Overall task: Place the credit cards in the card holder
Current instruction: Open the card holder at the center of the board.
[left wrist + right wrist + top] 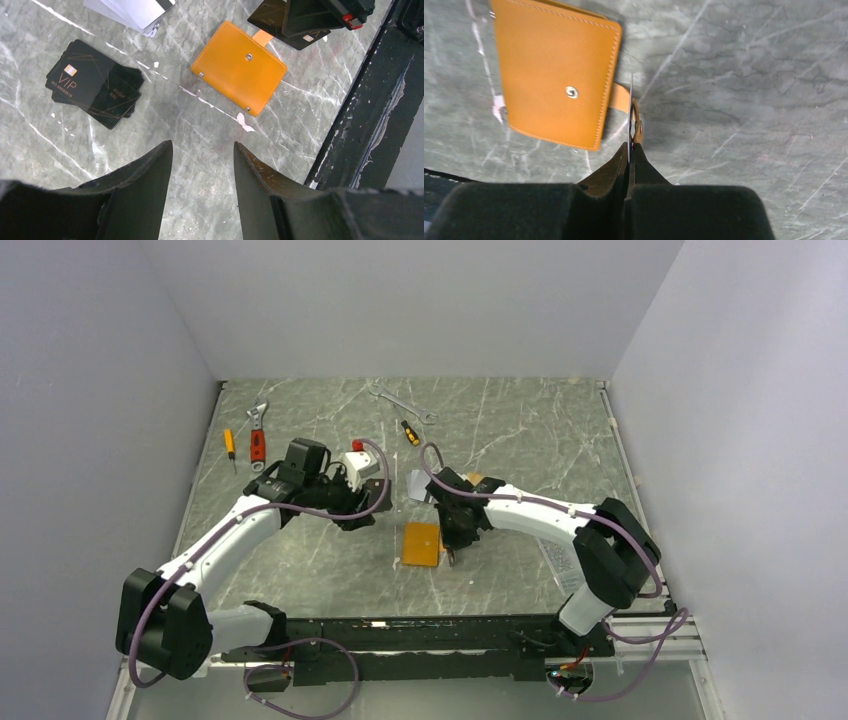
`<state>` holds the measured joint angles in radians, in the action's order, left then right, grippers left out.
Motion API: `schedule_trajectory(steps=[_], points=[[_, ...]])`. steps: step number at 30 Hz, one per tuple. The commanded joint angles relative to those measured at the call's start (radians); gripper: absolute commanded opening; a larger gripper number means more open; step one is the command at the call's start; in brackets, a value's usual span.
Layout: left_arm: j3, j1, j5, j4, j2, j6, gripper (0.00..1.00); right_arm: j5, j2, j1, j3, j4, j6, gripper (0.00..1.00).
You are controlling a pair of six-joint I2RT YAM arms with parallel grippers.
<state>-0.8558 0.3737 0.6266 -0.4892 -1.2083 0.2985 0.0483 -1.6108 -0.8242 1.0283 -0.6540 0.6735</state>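
The orange card holder [420, 545] lies closed and flat on the marble table, snap tab [623, 96] toward my right gripper; it also shows in the left wrist view [239, 66] and the right wrist view [555, 75]. My right gripper [630, 145] is shut on a thin card seen edge-on [630, 107], held upright just beside the tab; in the left wrist view this card looks black [306, 39]. A stack of black VIP cards [95, 82] and a stack of silver cards [132, 12] lie near the holder. My left gripper [202, 150] is open and empty above bare table.
A red adjustable wrench [258, 432], an orange screwdriver [229, 445], a steel spanner [402, 403] and a small screwdriver [410, 432] lie at the back of the table. The black front rail [370, 125] runs close to the holder. Grey walls enclose three sides.
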Motion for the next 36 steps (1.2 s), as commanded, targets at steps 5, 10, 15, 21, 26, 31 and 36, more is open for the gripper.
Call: schedule_trajectory(steps=[5,10,15,21,26,31,36], points=[[-0.037,0.146,-0.077,0.041,-0.027,0.023,0.56,0.004,0.056,0.012,-0.114,0.092,0.045,0.00],[-0.027,0.286,-0.152,0.087,-0.097,0.057,0.76,-0.022,0.081,0.045,-0.211,0.177,0.090,0.00],[-0.047,0.379,-0.282,0.117,-0.151,0.032,0.76,-0.077,0.102,0.091,-0.300,0.270,0.108,0.00],[-0.081,0.498,-0.511,0.188,-0.260,-0.102,0.78,-0.163,0.096,0.134,-0.376,0.409,0.122,0.00],[-0.145,0.586,-0.549,0.212,-0.366,-0.143,0.81,-0.202,0.068,0.154,-0.437,0.496,0.145,0.00],[-0.164,0.631,-0.623,0.243,-0.442,-0.181,0.85,-0.223,0.071,0.181,-0.494,0.546,0.150,0.00],[-0.167,0.659,-0.802,0.278,-0.495,-0.150,0.85,-0.229,0.094,0.205,-0.548,0.576,0.158,0.00]])
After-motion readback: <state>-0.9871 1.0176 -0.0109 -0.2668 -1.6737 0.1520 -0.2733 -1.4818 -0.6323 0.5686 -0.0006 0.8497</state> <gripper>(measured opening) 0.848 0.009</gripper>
